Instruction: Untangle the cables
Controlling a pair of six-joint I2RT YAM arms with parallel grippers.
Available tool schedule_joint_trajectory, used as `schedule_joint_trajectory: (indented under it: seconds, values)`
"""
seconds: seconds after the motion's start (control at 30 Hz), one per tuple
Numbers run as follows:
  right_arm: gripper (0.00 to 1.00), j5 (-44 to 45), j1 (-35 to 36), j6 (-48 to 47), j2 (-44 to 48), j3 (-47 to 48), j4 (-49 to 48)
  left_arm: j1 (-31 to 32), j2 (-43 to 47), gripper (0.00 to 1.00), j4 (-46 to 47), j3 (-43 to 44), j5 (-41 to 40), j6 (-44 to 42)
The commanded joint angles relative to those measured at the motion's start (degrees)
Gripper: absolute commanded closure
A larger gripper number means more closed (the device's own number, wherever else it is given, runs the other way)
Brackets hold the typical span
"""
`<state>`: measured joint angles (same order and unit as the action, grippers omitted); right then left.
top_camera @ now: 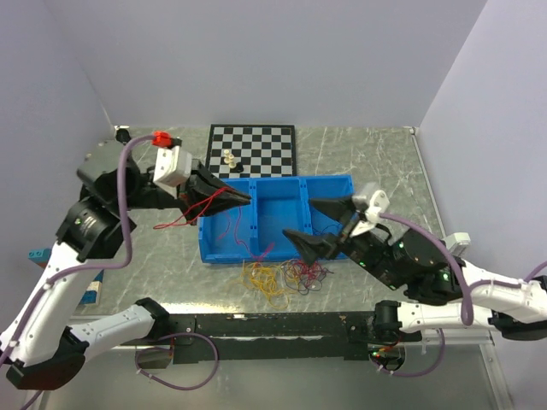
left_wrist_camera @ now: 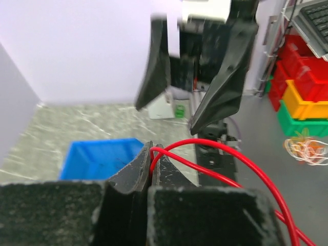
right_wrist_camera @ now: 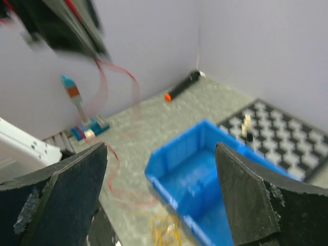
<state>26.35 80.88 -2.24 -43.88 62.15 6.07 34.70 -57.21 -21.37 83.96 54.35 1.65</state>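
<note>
The left pincer (top_camera: 244,198) is squeezed tight on a red cable (left_wrist_camera: 169,147). It is up in the air over the far left corner of the blue tray (top_camera: 338,184). The red cable is very thin. It sticks out from between the two black fingers (left_wrist_camera: 128,179), makes a loop, and hangs down over the left part of the tray.

The right pincer (top_camera: 301,219) is wide open and holds nothing. It is above the near part of the tray, a bit to the right of the left pincer. The two pincers point at each other, and they are near but not touching.

The rest of the cables (top_camera: 286,275) lie in a small messy bunch on the table, just on the near side of the tray. The yellow and orange ones are on the left of the bunch. The dark and pink-red ones are on the right. One thin pink strand seems to go up over the near wall into the left part of the tray.

A chessboard (top_camera: 265,141) lies far back on the table, touching the tray's far wall, and a few little chess pieces (top_camera: 230,158) stand on it. A black pen with an orange tip (right_wrist_camera: 182,86) lies in the far left corner.
</note>
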Motion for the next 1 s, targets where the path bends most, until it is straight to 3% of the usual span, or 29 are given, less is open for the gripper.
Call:
schedule_joint_trajectory:
  seconds: [0.0, 0.2, 0.3, 0.5, 0.83, 0.97]
  values:
    - [0.08, 5.46, -0.29, 8.29, 6.51, -6.85, 2.54, 0.11, -0.36, 0.99, -5.44, 3.93, -4.50, -5.87]
    - [0.11, 12.66, -0.29, 13.31, 9.86, -11.08, 6.50, 0.11, 1.57, 0.99, -1.32, -6.86, -20.04, -9.82]
    - [0.14, 13.20, -0.20, 14.98, 10.30, -12.49, 7.38, 0.02, 1.23, 0.99, 1.40, -12.84, -29.44, -11.67]
    - [0.16, 14.08, -0.11, 17.18, 11.97, -15.74, 7.56, -0.24, -1.41, 0.99, 6.68, -19.09, -40.53, -13.51]
    - [0.16, 15.22, -0.11, 18.76, 13.47, -18.20, 8.52, -3.22, -3.09, 0.99, 15.20, -23.14, -48.36, -13.26]
    - [0.17, 15.40, -0.11, 18.94, 13.56, -18.82, 8.70, -8.49, -2.64, 0.99, 16.62, -20.43, -45.57, -10.27]
